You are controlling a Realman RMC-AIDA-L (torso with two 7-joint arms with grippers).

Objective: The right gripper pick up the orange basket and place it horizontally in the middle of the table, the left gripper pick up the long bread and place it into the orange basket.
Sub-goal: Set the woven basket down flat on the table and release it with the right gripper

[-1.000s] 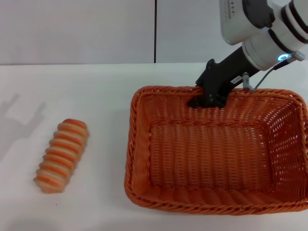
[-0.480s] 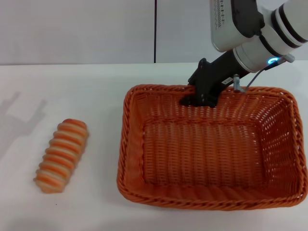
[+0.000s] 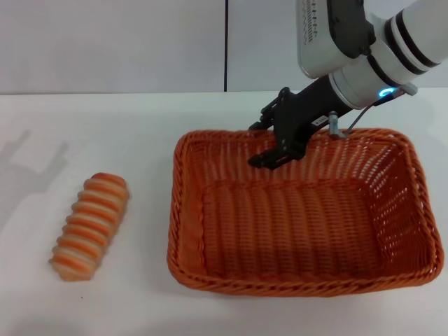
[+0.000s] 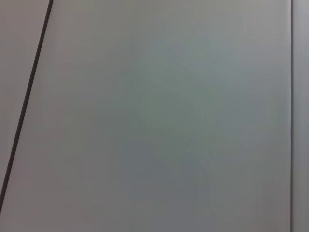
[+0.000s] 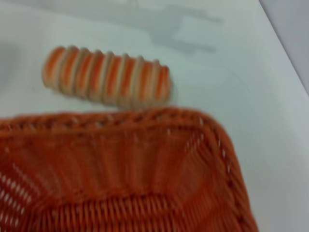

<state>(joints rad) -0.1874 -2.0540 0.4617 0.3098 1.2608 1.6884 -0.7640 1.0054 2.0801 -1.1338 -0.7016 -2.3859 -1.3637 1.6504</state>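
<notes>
The orange basket [image 3: 183,210] lies lengthwise across the white table [image 3: 140,133], centre-right in the head view, with nothing inside it. My right gripper [image 3: 260,145] hangs over the basket's far rim, open, one finger behind the rim and one over the inside, gripping nothing. The long bread [image 3: 89,225], striped orange and cream, lies on the table left of the basket with a gap between them. The right wrist view shows the basket's [image 5: 120,193] corner with the long bread [image 5: 106,77] beyond it. The left gripper is out of view; its wrist camera faces only grey wall.
A pale grey wall [image 3: 112,42] with a dark vertical seam [image 3: 226,42] runs behind the table. Bare tabletop lies around the bread and in front of the basket. Arm shadows [image 3: 28,168] fall at the far left.
The basket has slid leftward across the table with the right arm. The right gripper's fingers, shut on the far rim before, now stand apart and have let go.
</notes>
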